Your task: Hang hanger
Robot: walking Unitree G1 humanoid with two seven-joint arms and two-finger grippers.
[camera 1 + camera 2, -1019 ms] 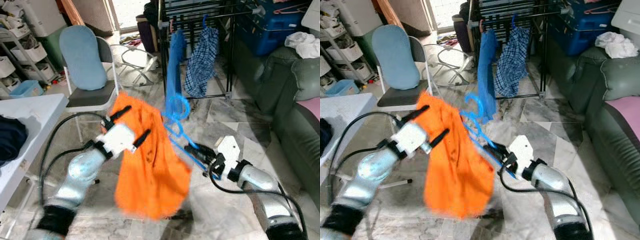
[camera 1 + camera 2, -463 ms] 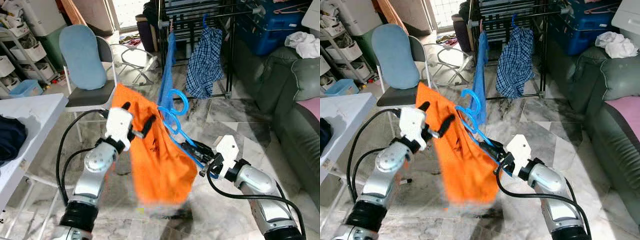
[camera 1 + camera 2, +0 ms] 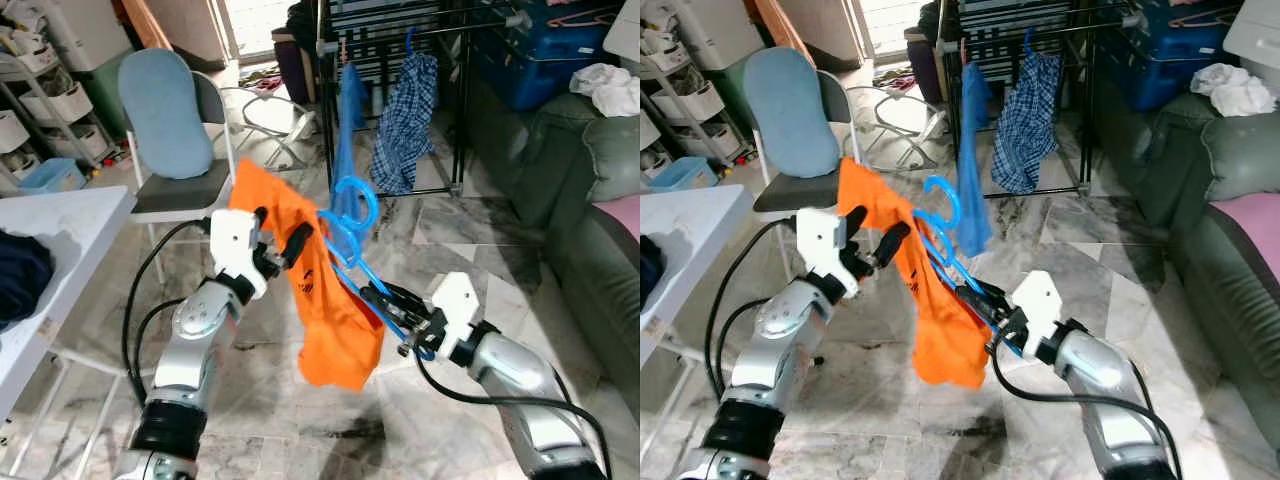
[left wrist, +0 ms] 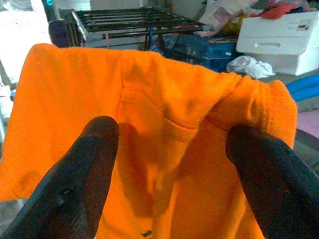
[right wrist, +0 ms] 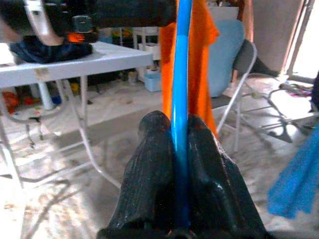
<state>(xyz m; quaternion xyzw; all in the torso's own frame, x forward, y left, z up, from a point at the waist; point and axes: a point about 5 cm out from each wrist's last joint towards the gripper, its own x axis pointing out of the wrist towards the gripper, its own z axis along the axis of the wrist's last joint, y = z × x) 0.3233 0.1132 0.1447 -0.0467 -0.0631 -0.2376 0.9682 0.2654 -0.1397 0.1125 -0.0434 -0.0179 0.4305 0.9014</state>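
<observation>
Right pincer: mine, fingers pressed together on the lower bar of the blue hanger, which rises from my fingertips up and away, its hook end above them.

Left pincer: mine, fingers spread wide apart. The orange garment lies draped just ahead of my fingertips; whether they touch the cloth, I cannot tell.

Orange garment: hangs between my two pincers, top edge bunched near the left one, lower part drooping beside the right one, against the hanger.

Drying rack: black, well beyond both pincers, carrying a blue cloth and a checked shirt.

Folding chair: beyond my left pincer, blue cushion on its back.

White tabletop: outward of my left arm.

Green sofa: outward of my right arm.
</observation>
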